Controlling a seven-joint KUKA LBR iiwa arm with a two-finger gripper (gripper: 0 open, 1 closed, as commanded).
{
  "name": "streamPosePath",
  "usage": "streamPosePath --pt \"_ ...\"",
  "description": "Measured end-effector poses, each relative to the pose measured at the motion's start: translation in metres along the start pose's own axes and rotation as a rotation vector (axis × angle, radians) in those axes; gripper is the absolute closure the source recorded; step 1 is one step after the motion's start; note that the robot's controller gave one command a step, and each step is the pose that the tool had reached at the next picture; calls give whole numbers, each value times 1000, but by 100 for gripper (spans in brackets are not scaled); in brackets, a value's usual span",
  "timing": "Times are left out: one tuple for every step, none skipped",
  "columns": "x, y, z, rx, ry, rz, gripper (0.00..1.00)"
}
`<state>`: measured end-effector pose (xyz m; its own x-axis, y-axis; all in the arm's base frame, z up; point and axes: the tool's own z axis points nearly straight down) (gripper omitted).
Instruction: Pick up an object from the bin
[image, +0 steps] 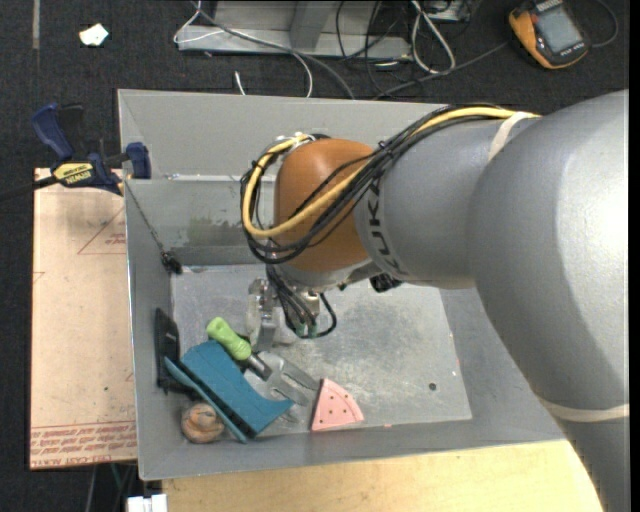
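Note:
My gripper (265, 312) hangs low over the left half of the bin floor, under the arm's orange cover. Just left of and below it lies a small tool with a lime-green handle (229, 339), whose right end almost touches the gripper. A grey metal piece (287, 379) runs on from that handle toward the lower right. A blue flat pad (230, 388) lies under and in front of the green handle. Whether the gripper touches the green handle cannot be made out.
A pink triangular wedge (334, 406) lies near the front wall. A tan round shell-like thing (203, 421) sits in the front left corner. A black bar (165, 347) leans along the left wall. The arm covers the bin's right side.

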<state>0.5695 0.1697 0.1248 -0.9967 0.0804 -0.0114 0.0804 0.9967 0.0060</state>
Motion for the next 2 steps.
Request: streamPosePath --pt "-1 1 -55 -1 0 0 100" --pt "-2 1 -97 -2 -3 -1 100"
